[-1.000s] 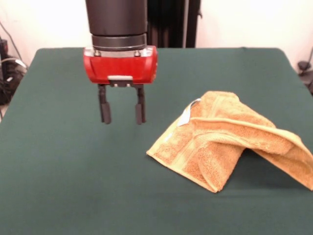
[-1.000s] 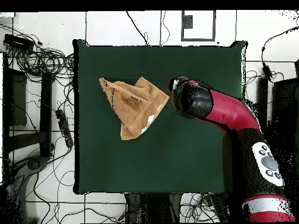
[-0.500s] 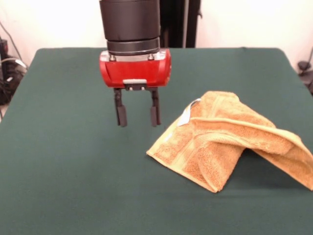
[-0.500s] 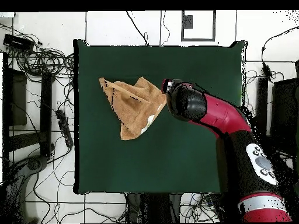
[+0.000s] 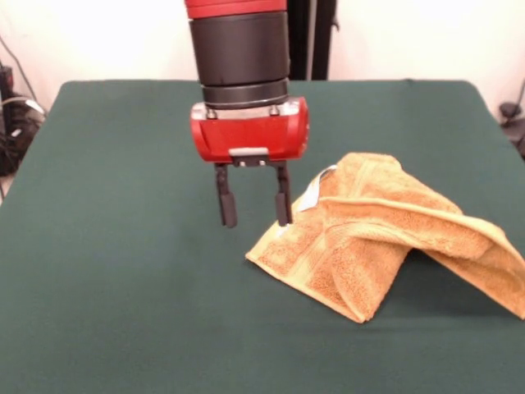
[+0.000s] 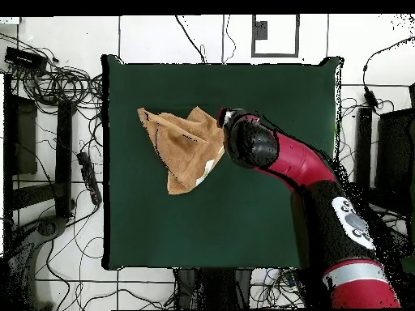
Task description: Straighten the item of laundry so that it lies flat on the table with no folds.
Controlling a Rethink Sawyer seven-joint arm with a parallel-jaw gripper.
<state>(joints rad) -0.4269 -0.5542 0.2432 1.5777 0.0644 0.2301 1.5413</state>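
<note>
Lying crumpled and folded over itself, the small orange-tan terry-cloth towel (image 5: 385, 234) sits toward one side of the dark green cloth-covered table (image 5: 123, 287). We judge it soft, light and limp, best pinched at the thin corner beside its white tag (image 5: 312, 194). Our red-and-black gripper (image 5: 253, 214) hangs just beside that corner, fingers spread and empty.

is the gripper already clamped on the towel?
No. In the front view the gripper is open, its fingers spread beside the towel's edge with no cloth pinched between them.
</note>
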